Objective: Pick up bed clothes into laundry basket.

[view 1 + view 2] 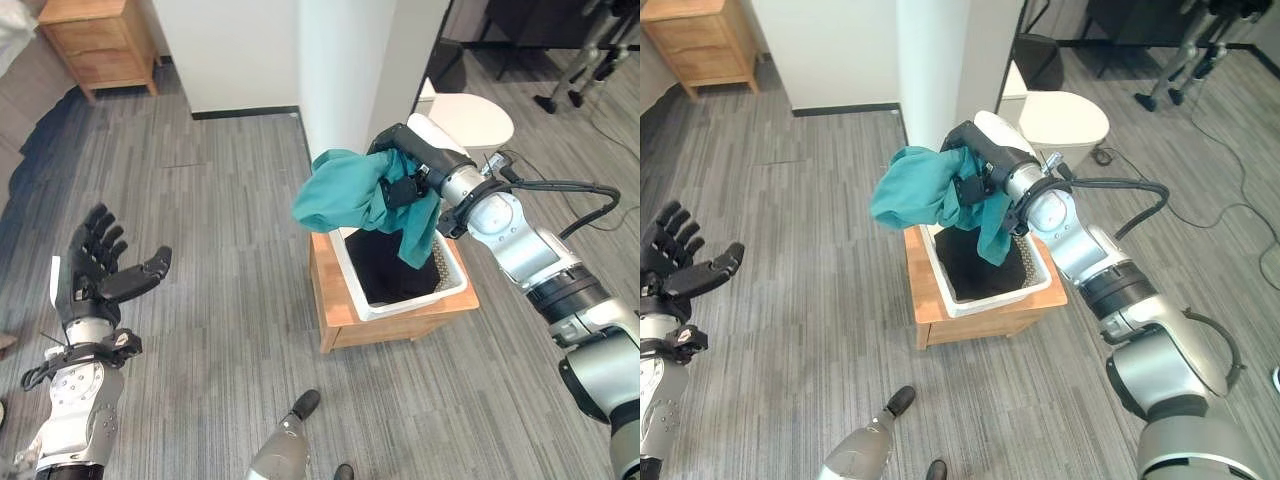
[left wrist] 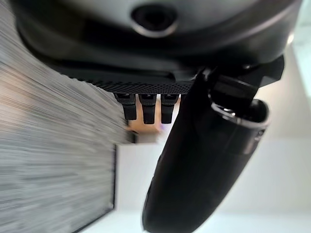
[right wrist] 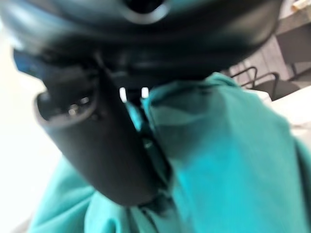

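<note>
My right hand [image 1: 402, 186] is shut on a teal garment [image 1: 350, 196], holding it bunched in the air over the far left corner of a white laundry basket [image 1: 452, 285]. In the right wrist view the thumb [image 3: 99, 141] presses into the teal cloth [image 3: 228, 150]. A tail of the garment hangs down into the basket's mouth, where dark clothing [image 1: 390, 268] lies. The basket stands on a low wooden stand [image 1: 335, 305]. Far to the left, my left hand [image 1: 95, 270] hovers open over the floor, fingers spread and holding nothing.
A white pillar [image 1: 345, 70] rises right behind the basket. A white round seat [image 1: 470, 118] stands to its right. A wooden cabinet [image 1: 95, 40] is at the far left. Grey plank floor [image 1: 220, 280] lies between my hands.
</note>
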Motion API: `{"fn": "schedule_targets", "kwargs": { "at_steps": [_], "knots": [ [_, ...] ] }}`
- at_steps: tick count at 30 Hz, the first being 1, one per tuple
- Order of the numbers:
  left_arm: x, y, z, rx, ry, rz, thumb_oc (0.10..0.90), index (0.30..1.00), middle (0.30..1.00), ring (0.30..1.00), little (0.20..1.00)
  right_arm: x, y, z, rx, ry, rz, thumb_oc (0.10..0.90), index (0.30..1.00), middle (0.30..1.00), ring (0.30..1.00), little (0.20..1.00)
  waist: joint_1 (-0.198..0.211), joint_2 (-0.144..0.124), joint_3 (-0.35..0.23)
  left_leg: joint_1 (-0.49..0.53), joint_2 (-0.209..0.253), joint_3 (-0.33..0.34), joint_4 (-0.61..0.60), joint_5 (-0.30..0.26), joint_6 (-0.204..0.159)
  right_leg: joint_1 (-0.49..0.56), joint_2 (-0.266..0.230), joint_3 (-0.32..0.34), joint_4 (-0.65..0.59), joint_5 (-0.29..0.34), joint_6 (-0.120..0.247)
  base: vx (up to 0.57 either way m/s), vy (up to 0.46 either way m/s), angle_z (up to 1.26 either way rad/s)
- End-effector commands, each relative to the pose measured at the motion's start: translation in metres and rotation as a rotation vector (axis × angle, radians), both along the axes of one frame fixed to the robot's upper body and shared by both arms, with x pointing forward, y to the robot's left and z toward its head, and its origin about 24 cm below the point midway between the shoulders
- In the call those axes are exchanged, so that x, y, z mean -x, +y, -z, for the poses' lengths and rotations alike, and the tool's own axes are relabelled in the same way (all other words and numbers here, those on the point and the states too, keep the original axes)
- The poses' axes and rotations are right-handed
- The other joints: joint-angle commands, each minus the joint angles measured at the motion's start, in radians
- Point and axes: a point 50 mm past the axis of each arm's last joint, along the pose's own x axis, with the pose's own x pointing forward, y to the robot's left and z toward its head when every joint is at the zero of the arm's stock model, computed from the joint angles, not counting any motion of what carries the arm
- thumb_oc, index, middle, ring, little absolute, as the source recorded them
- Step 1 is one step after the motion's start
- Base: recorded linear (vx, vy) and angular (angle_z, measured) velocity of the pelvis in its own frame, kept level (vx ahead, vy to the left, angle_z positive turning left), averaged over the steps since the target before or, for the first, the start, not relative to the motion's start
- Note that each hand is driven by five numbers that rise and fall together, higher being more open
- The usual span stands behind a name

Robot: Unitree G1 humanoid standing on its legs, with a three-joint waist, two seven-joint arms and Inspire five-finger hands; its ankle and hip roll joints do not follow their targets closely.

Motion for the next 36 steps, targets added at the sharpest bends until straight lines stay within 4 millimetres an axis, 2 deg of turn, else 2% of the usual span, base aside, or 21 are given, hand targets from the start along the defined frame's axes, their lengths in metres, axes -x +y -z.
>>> {"fn": "schedule_targets", "kwargs": {
  "at_steps": [1,3,5,7,8,10,11,14,15,18,20,30,32,36],
  "knots": [
    [-0.007,0.002,-0.041,-0.064,-0.21,0.03,0.8,0.9,0.9,0.9,0.9,0.006,0.018,-0.097,0.033,-0.356,-0.012,0.4,0.3,0.3,0.3,0.3,-0.065,-0.079,-0.114,0.025,0.017,0.256,0.274,-0.192,-0.03,-0.038,-0.172,-0.052,-0.225,0.137,0.1,-0.14,-0.095,0.35],
    [-0.007,0.002,-0.043,-0.079,-0.204,0.042,0.8,0.9,0.9,0.9,0.9,0.003,-0.002,-0.102,0.129,-0.38,0.086,0.4,0.3,0.3,0.3,0.3,-0.096,-0.076,-0.135,0.071,0.045,0.315,0.243,-0.203,-0.032,-0.048,-0.17,-0.094,-0.231,0.136,0.098,-0.09,-0.044,0.84],
    [-0.009,0.0,-0.042,-0.091,-0.191,0.064,0.8,0.9,0.9,0.9,0.9,-0.003,-0.027,-0.101,0.221,-0.376,0.204,0.4,0.3,0.3,0.3,0.3,-0.127,-0.058,-0.162,0.105,0.046,0.369,0.138,-0.205,-0.029,-0.048,-0.16,-0.146,-0.239,0.133,0.103,-0.04,-0.004,1.29],
    [-0.009,-0.001,-0.039,-0.095,-0.175,0.07,0.8,0.9,0.9,0.9,0.9,-0.008,-0.045,-0.094,0.231,-0.344,0.288,0.4,0.3,0.3,0.3,0.3,-0.149,-0.036,-0.176,0.129,0.032,0.371,0.053,-0.184,-0.029,-0.05,-0.149,-0.166,-0.248,0.138,0.103,-0.02,0.035,0.59],
    [-0.009,-0.001,-0.039,-0.096,-0.175,0.07,0.8,0.9,0.9,0.9,0.9,-0.009,-0.045,-0.094,0.231,-0.344,0.288,0.4,0.3,0.3,0.3,0.3,-0.151,-0.036,-0.177,0.131,0.032,0.369,0.048,-0.181,-0.029,-0.049,-0.149,-0.168,-0.249,0.139,0.102,-0.03,0.058,0.52],
    [-0.011,-0.003,-0.038,-0.088,-0.177,0.071,0.8,0.9,0.9,0.9,0.9,-0.013,-0.061,-0.087,0.167,-0.302,0.354,0.4,0.3,0.3,0.3,0.3,-0.16,-0.029,-0.177,0.129,0.022,0.359,0.038,-0.165,-0.032,-0.045,-0.156,-0.184,-0.261,0.149,0.101,-0.03,0.053,0.6],
    [-0.009,-0.005,-0.034,-0.087,-0.16,0.08,0.8,0.9,0.9,0.9,0.9,-0.018,-0.069,-0.076,0.162,-0.255,0.396,0.4,0.3,0.3,0.3,0.3,-0.161,-0.023,-0.181,0.139,0.018,0.366,0.03,-0.166,-0.028,-0.04,-0.158,-0.182,-0.269,0.157,0.107,0.01,0.059,0.49],
    [-0.001,-0.004,-0.029,-0.097,-0.133,0.079,0.8,0.9,0.9,0.9,0.9,-0.024,-0.071,-0.064,0.247,-0.222,0.443,0.4,0.3,0.3,0.3,0.3,-0.148,-0.01,-0.182,0.156,0.013,0.372,0.007,-0.164,-0.02,-0.03,-0.165,-0.173,-0.278,0.169,0.113,0.0,0.069,0.07],
    [0.003,-0.005,-0.026,-0.086,-0.127,0.077,0.8,0.9,0.9,0.9,0.9,-0.027,-0.067,-0.061,0.291,-0.212,0.443,0.4,0.3,0.3,0.3,0.3,-0.144,-0.005,-0.181,0.156,0.007,0.368,-0.004,-0.162,-0.018,-0.032,-0.168,-0.169,-0.282,0.175,0.116,-0.02,0.062,-0.07],
    [0.003,-0.007,-0.027,-0.091,-0.129,0.084,0.8,0.9,0.9,0.9,0.9,-0.028,-0.067,-0.057,0.321,-0.196,0.448,0.4,0.3,0.3,0.3,0.3,-0.142,-0.001,-0.188,0.154,0.005,0.372,-0.008,-0.16,-0.018,-0.032,-0.173,-0.174,-0.285,0.177,0.121,0.01,0.047,-0.09],
    [0.0,-0.012,-0.032,-0.118,-0.141,0.119,0.8,0.9,0.9,0.9,0.9,-0.03,-0.072,-0.044,0.35,-0.163,0.471,0.4,0.3,0.3,0.3,0.3,-0.136,0.007,-0.188,0.148,0.001,0.368,-0.011,-0.158,-0.018,-0.035,-0.179,-0.177,-0.286,0.179,0.126,0.0,0.043,0.06],
    [-0.002,-0.019,-0.033,-0.119,-0.155,0.137,0.8,0.9,0.9,0.9,0.9,-0.032,-0.075,-0.01,0.306,-0.058,0.498,0.4,0.3,0.3,0.3,0.3,-0.116,0.034,-0.171,0.116,-0.016,0.351,-0.012,-0.151,-0.009,-0.07,-0.189,-0.167,-0.286,0.192,0.135,-0.01,0.013,0.0],
    [-0.006,-0.022,-0.036,-0.115,-0.174,0.149,0.8,0.9,0.9,0.9,0.9,-0.033,-0.071,-0.003,0.275,-0.039,0.487,0.4,0.3,0.3,0.3,0.3,-0.119,0.042,-0.164,0.1,-0.02,0.349,-0.012,-0.144,-0.01,-0.081,-0.19,-0.166,-0.286,0.195,0.136,-0.02,0.005,-0.02],
    [-0.013,-0.024,-0.038,-0.115,-0.183,0.162,0.8,0.9,0.9,0.9,0.9,-0.034,-0.062,0.013,0.344,0.0,0.456,0.4,0.3,0.3,0.3,0.3,-0.124,0.057,-0.158,0.073,-0.027,0.342,-0.012,-0.135,-0.01,-0.107,-0.192,-0.162,-0.286,0.199,0.135,0.0,-0.002,0.02]
  ]
}}
